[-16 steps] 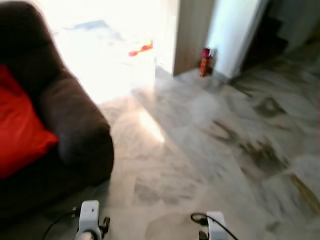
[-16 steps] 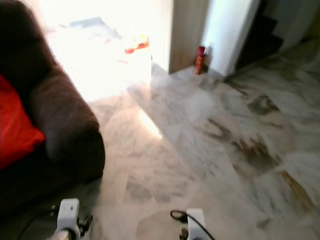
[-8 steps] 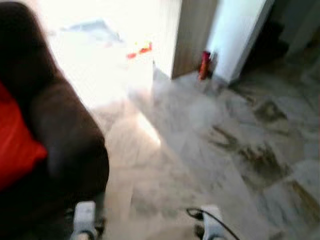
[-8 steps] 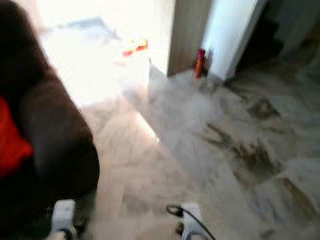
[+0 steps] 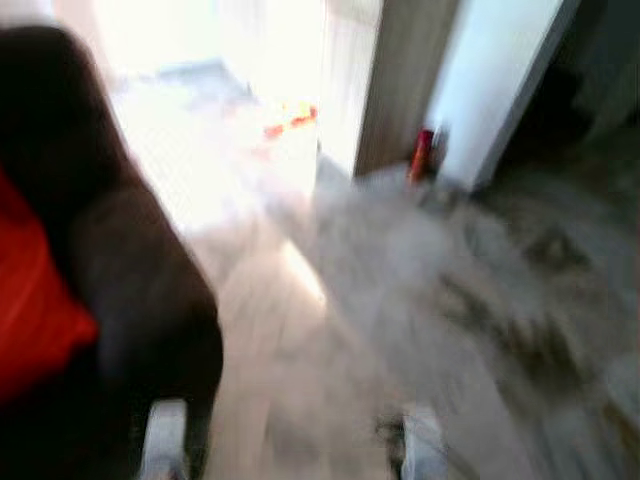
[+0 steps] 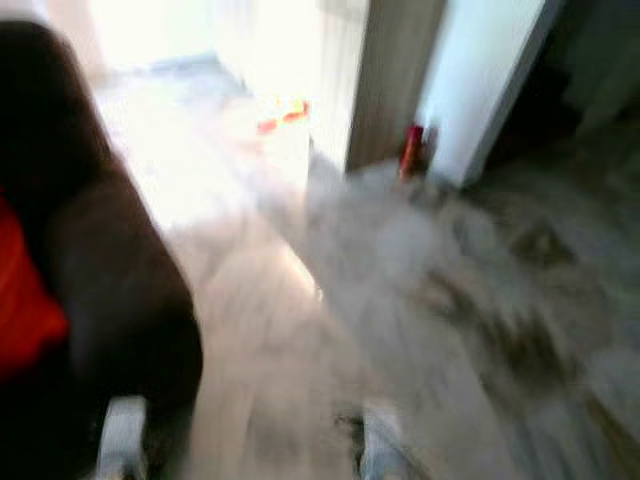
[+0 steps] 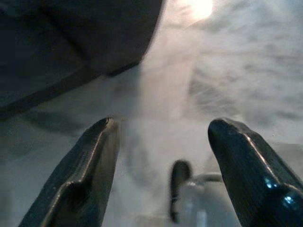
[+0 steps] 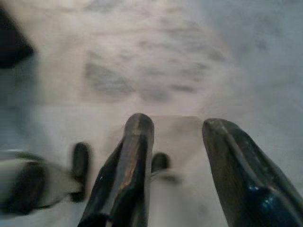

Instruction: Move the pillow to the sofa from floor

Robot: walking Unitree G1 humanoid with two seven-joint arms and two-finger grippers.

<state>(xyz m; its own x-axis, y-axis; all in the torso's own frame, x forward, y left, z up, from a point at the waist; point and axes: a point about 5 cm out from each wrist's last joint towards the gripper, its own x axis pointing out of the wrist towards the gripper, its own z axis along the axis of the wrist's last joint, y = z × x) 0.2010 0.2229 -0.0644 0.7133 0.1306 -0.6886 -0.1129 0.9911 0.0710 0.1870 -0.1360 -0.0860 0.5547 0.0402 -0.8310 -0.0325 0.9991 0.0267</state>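
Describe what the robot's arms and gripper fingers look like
Each gripper, left and right, has two long, glossy black fingers that taper to rounded tips. In the blurred head views the wrists show as pale silver-white blocks, with a dark cable looping at the right one.

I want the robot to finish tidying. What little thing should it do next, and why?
Probably keep driving forward to search the floor. The red pillow in sight already lies on the dark sofa, and the left gripper and right gripper are open and holding nothing. The head views are too blurred to tell more.
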